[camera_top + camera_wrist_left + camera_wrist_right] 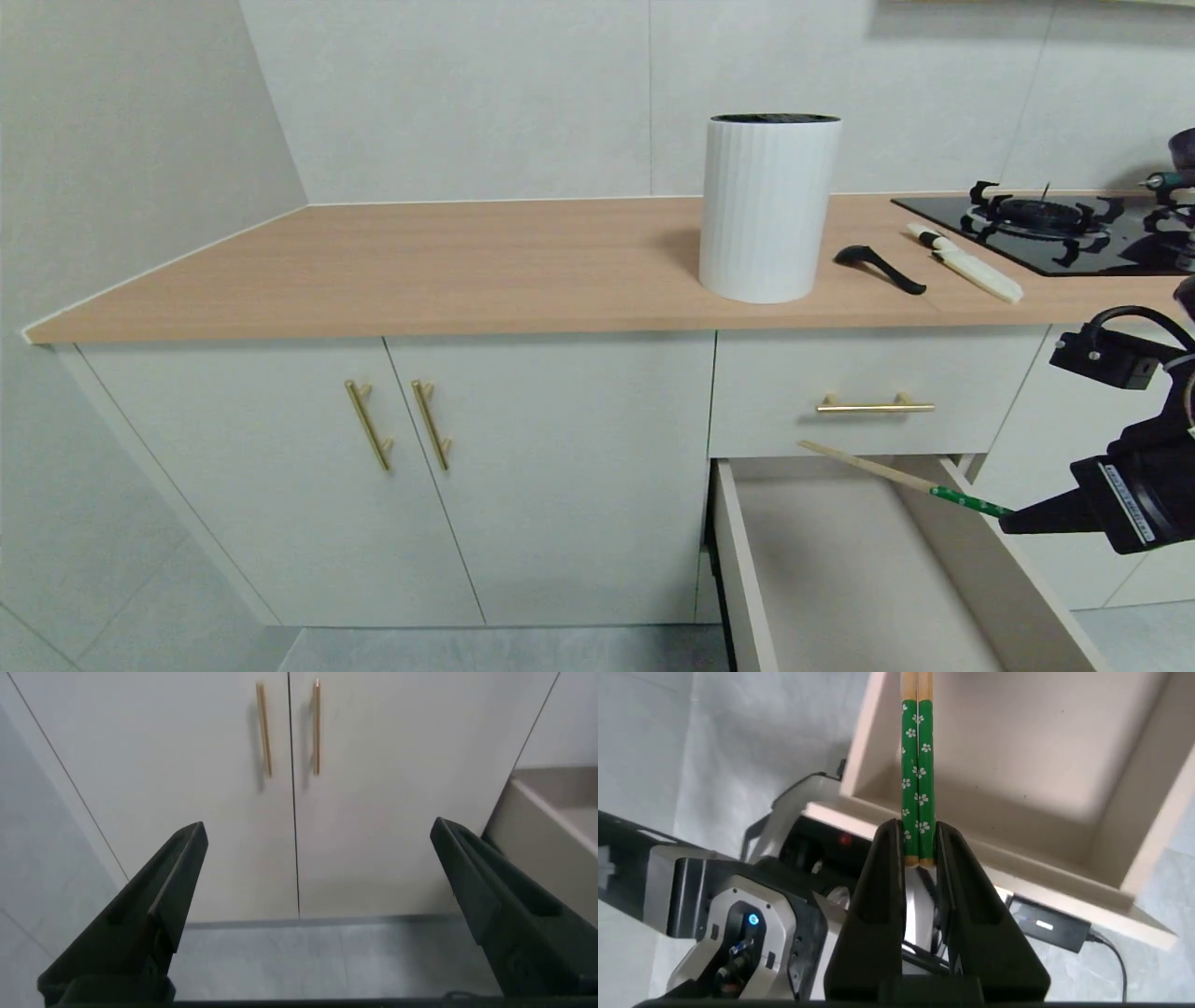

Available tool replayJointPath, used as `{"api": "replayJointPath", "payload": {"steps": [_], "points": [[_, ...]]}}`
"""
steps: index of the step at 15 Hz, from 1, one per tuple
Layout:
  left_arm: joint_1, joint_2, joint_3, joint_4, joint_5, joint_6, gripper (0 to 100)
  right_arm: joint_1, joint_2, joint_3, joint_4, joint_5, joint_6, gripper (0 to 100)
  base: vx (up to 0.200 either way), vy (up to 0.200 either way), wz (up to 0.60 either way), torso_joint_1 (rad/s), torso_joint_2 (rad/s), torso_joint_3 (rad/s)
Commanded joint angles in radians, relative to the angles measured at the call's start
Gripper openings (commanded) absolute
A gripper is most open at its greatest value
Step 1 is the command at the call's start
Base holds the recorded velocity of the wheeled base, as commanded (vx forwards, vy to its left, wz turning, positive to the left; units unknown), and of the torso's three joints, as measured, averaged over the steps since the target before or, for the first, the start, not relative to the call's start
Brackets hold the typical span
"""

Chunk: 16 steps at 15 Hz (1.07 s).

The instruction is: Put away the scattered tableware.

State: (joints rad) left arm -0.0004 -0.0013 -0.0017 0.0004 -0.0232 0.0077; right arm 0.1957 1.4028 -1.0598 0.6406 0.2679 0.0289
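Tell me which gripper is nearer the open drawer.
Right. The right gripper holds chopsticks over the open drawer; the left gripper, open, faces the cabinet doors beside it.

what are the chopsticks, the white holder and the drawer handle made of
Chopsticks in the right pincer: likely bamboo or wood, pale bare shafts, thick ends painted green with white flowers. White holder: matte, ribbed wall; plastic or ceramic, cannot tell which. Drawer handle: metal by its look, a slim bar with brass-gold sheen.
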Motion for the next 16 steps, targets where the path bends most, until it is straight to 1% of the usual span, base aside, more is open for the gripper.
{"api": "replayJointPath", "payload": {"steps": [1,6,7,13,15,16], "points": [[0.0,0.001,0.0,0.001,0.0,0.0,100,0.001,0.022,0.0,-0.001,-0.004,0.0,0,0.0,0.0,0.0,-0.139,0.47,0.344],[0.0,0.001,0.0,0.001,0.0,0.0,100,0.001,0.041,0.001,-0.001,-0.006,0.0,0,0.0,0.0,0.0,-0.108,0.44,0.335],[0.0,0.001,0.0,0.001,-0.001,0.0,100,0.001,0.042,0.003,-0.007,-0.006,0.0,0,0.0,0.0,0.0,-0.036,0.24,0.183],[0.0,0.001,0.0,0.001,0.0,0.0,100,0.001,0.074,0.014,-0.032,-0.006,0.0,0,0.0,0.0,0.0,-0.011,0.03,0.027],[0.0,0.001,0.0,0.001,-0.001,0.0,100,0.001,0.143,0.061,-0.145,-0.009,0.002,0,0.0,0.0,0.0,0.0,0.0,0.0],[0.0,0.001,0.0,0.001,0.0,0.0,100,0.001,0.188,0.083,-0.2,-0.029,0.003,0,0.0,0.0,0.0,0.0,0.0,0.0]]}}
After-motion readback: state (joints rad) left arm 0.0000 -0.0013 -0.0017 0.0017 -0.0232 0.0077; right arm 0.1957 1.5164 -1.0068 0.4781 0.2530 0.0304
